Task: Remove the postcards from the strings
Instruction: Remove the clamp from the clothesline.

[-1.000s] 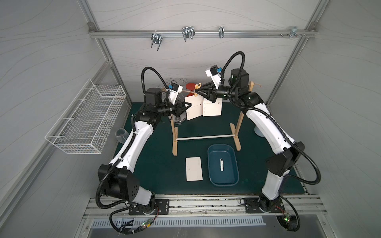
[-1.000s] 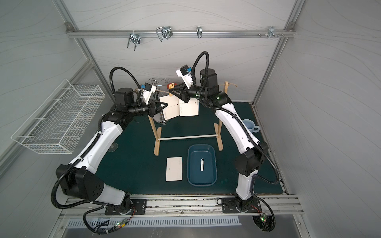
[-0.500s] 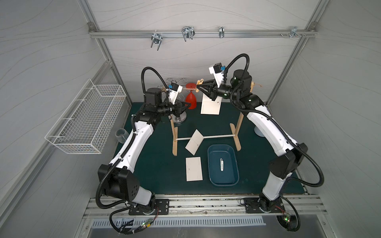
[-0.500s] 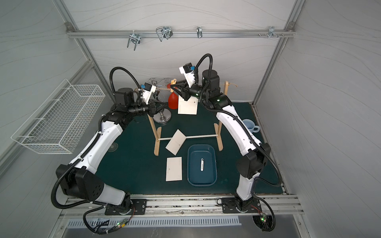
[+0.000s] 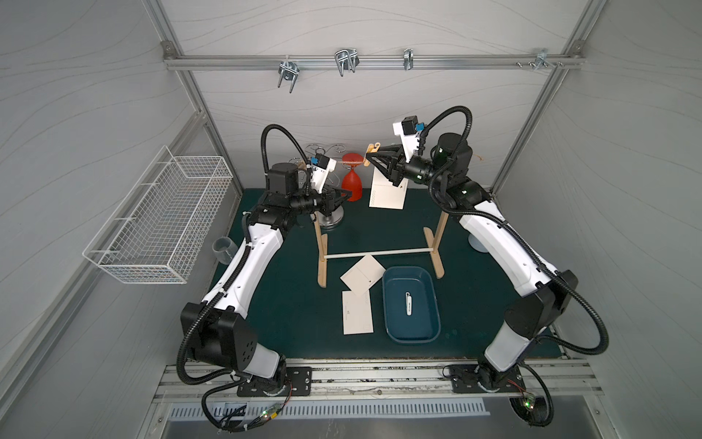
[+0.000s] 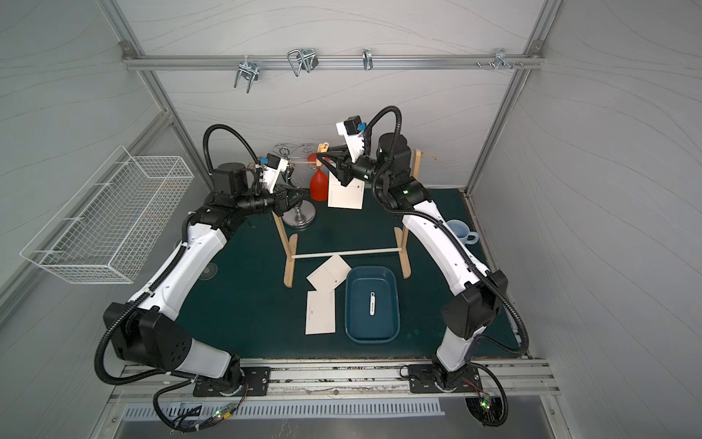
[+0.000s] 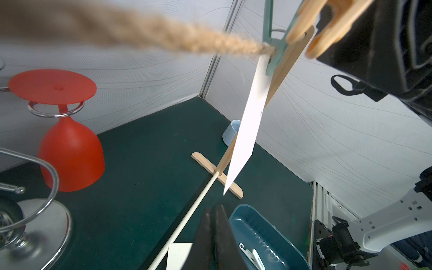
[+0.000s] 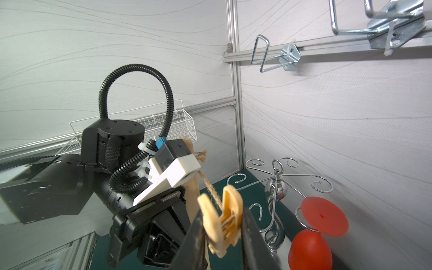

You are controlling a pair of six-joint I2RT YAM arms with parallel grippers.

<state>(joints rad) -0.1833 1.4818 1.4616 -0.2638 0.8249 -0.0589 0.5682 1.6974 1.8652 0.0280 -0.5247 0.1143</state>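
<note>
Pinching a yellow peg (image 8: 228, 210) clear of the twine (image 8: 210, 186), right jaws crowd the hanging postcard (image 5: 387, 194); left jaws closed, empty.

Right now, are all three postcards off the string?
No, one postcard hangs from the string, held by a green peg.

The twine (image 7: 187, 39) is rough, hairy fibre, the postcard (image 5: 385, 195) is flat matt white paper, and the peg (image 8: 231, 208) looks like smooth tan plastic with a slight sheen. The frame (image 5: 322, 266) is pale wood, sanded smooth (unpainted, by its look), and the surface (image 5: 296, 304) is a matt dark-green mat with a felt-like texture. The goblet (image 7: 70, 152) is satin red plastic, its stand (image 7: 35, 233) mirror-bright chromed metal, and the tray (image 5: 425, 323) glossy blue plastic.
</note>
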